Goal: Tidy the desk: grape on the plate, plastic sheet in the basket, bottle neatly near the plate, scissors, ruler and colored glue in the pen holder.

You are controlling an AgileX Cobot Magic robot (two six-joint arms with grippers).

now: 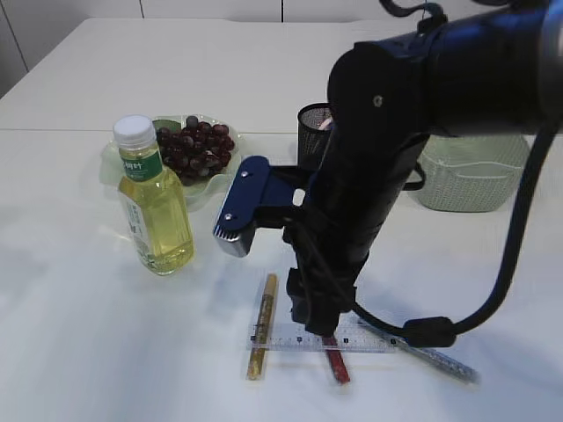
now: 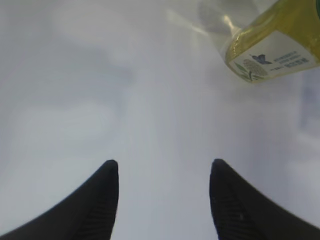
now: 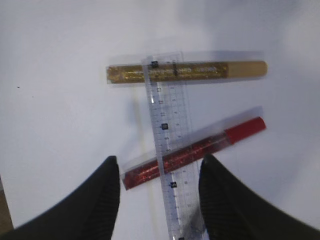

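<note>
My right gripper (image 3: 160,165) is open and hangs low over the clear ruler (image 3: 167,135), one finger on each side of it. The ruler lies across a gold glitter glue (image 3: 185,72) and a red glitter glue (image 3: 200,147). From outside, the right gripper (image 1: 318,327) points down at the ruler (image 1: 352,342), with gold glue (image 1: 261,327) and red glue (image 1: 338,367) beside it. My left gripper (image 2: 164,167) is open over bare table, the bottle (image 2: 272,42) ahead to its right. The bottle (image 1: 156,207) stands before the plate (image 1: 110,158) of grapes (image 1: 195,148). Scissors and plastic sheet are out of view.
A black mesh pen holder (image 1: 312,130) stands behind the right arm, a pale green basket (image 1: 471,176) to its right. A silvery glue stick (image 1: 437,358) lies at the ruler's right end. The bulky right arm (image 1: 387,149) blocks much of the middle.
</note>
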